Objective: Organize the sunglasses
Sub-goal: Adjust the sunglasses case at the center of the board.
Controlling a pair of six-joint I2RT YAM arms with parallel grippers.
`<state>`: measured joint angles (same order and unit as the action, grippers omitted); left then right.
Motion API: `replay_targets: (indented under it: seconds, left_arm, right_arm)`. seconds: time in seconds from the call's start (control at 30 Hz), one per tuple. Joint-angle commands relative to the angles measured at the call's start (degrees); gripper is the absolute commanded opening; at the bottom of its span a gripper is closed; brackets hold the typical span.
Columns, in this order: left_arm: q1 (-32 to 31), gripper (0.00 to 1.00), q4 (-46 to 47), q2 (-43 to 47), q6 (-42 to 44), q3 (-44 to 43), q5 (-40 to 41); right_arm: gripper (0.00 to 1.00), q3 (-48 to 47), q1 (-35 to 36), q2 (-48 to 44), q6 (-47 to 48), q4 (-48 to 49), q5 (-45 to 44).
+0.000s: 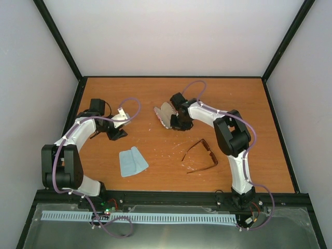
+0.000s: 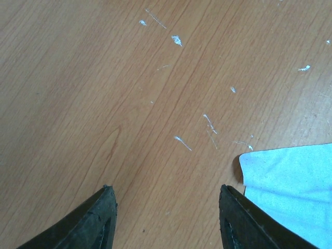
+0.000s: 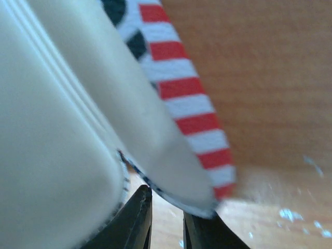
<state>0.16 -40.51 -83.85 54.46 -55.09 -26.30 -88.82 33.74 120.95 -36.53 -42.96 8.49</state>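
The sunglasses, with a thin reddish-brown frame and dark lenses, lie unfolded on the table right of centre, in front of the right arm. The tan case with red-white stripes stands open at mid-table. My right gripper is at its right side. In the right wrist view the case fills the left half of the frame, and its lid edge sits at the tips of the nearly closed gripper. My left gripper is open and empty over bare wood. The sunglasses are out of both wrist views.
A light blue cloth lies front left of centre; its corner shows beside my left gripper's right finger in the left wrist view. Black frame posts and white walls bound the wooden table.
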Motion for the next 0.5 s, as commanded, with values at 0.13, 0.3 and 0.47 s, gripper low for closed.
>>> replay_targets:
  seconds: [0.13,0.3,0.47]
  left_arm:
    - [0.4,0.55,1.4,1.0,-2.2,0.3,-1.3]
    - [0.4,0.56,2.3,0.8,-3.2,0.8,-1.3]
    - [0.4,0.65,3.8,-0.3,-4.7,0.2,-1.4]
  right_arm:
    - [0.17,-9.7,-2.6,7.4,2.0,-1.6,0.3]
    - [0.17,-15.8,-4.9,10.5,4.1,-5.3,-2.3]
    - [0.18,-19.7,-7.3,11.8,5.9,-7.0,-4.9]
